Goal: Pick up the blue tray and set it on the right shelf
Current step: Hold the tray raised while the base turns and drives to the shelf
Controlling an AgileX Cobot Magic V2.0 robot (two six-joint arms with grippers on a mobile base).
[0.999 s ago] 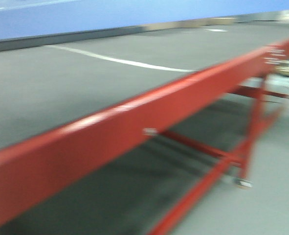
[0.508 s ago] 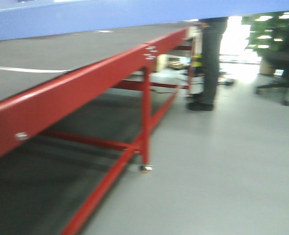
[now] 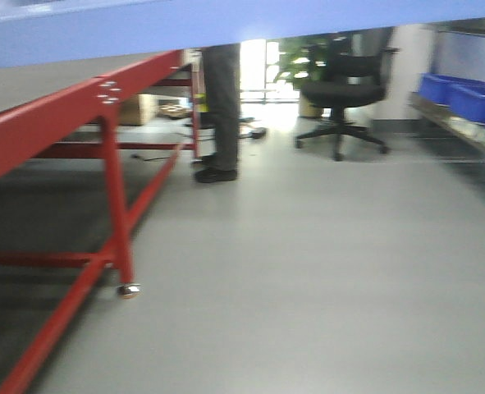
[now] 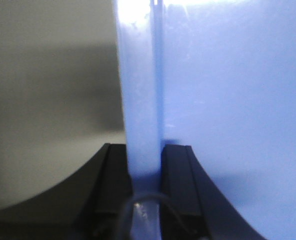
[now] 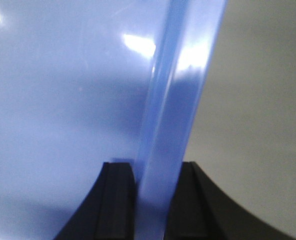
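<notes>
Left hand point(image 4: 146, 152) and right hand point(image 5: 155, 169) pinch the blue tray point(image 4: 233, 100) rim, shown only in wrist views.

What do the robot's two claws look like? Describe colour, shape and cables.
Both the left claw and right claw have two matte black fingers with straight inner faces and outer sides flaring in a curve. A thin dark cable loops at the left claw's base.
</notes>
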